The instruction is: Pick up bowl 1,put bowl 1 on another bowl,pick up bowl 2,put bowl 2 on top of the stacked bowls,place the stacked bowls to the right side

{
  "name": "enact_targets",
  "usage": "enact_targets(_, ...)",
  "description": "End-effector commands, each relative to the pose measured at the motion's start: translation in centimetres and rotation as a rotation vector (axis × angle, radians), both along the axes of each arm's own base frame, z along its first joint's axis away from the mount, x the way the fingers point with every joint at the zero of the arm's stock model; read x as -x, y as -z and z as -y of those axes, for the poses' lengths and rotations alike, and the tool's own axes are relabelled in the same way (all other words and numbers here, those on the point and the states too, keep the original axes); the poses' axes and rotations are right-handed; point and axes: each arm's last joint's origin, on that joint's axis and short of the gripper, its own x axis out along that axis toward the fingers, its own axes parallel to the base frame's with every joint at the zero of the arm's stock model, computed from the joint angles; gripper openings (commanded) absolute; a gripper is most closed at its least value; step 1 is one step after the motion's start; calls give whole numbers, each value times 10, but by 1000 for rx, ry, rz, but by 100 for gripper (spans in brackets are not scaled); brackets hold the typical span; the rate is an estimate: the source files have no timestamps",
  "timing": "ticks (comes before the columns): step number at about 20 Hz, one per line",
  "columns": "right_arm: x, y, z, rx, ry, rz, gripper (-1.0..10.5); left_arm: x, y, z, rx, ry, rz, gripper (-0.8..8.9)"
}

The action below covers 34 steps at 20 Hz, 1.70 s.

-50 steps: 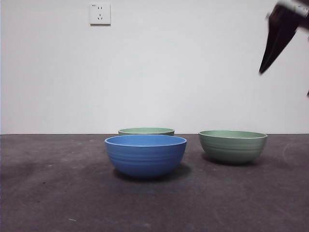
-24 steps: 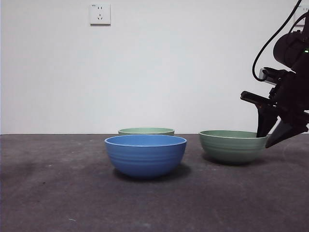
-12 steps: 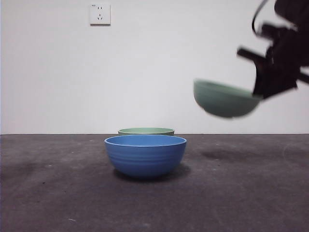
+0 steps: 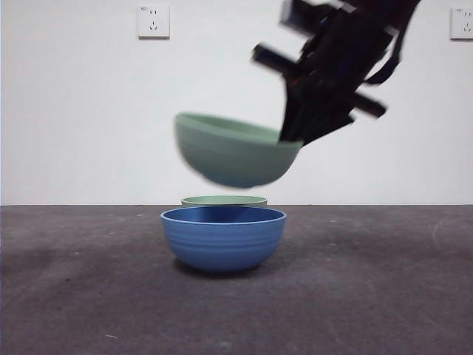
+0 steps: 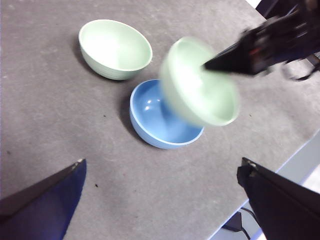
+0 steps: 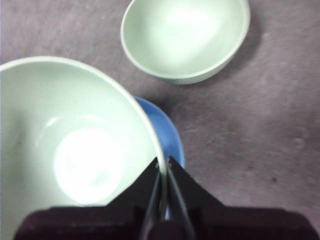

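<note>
1. Front view: you held bowl 1 (image 4: 235, 150), the pale green one, in the air above the blue bowl (image 4: 223, 238), tilted, with its rim pinched by the right gripper (image 4: 294, 137). Bowl 2 (image 4: 224, 200) stood on the table (image 4: 369, 296) just behind the blue bowl. You should have levelled bowl 1 and centred it over the blue bowl before lowering. No writing was readable; the wall socket (image 4: 153, 21) showed no legible mark.

2. Left wrist view: the left gripper (image 5: 160, 200) waited well apart from the bowls, its jaws wide apart and holding nothing. Bowl 1 overlapped the blue bowl only in part.

3. Right wrist view: the jaws were clamped together on the rim of bowl 1 (image 6: 75, 150). You should have released only once the bowl sat nested. No labels were visible.
</note>
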Motion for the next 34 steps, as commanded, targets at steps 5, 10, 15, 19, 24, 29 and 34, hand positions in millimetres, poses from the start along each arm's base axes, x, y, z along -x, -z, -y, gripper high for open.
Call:
enact_targets(5, -9, 28, -15, 29, 1, -42, -13, 1, -1, 4, -1, 31, 4, 637)
enact_targets(10, -12, 37, -17, 63, 20, -46, -12, 1, -1, 5, -18, 23, 6, 637)
enact_targets(15, -12, 38, -18, 46, 0, -61, 11, 0, -1, 6, -21, 23, 6, 637)
enact_targets(19, -11, 41, -20, 20, -33, -89, 68, -6, 1, 6, -22, 23, -6, 637)
enact_targets(24, -11, 42, -21, 27, -32, -87, 74, -15, 6, 8, -24, 32, -39, 637)
enact_targets(29, -10, 39, -21, 19, -34, -79, 74, -26, 9, 13, -55, 29, -24, 637)
enact_targets(34, 3, -2, -11, -46, -33, 20, 74, -54, 11, 22, -56, -6, 34, 637)
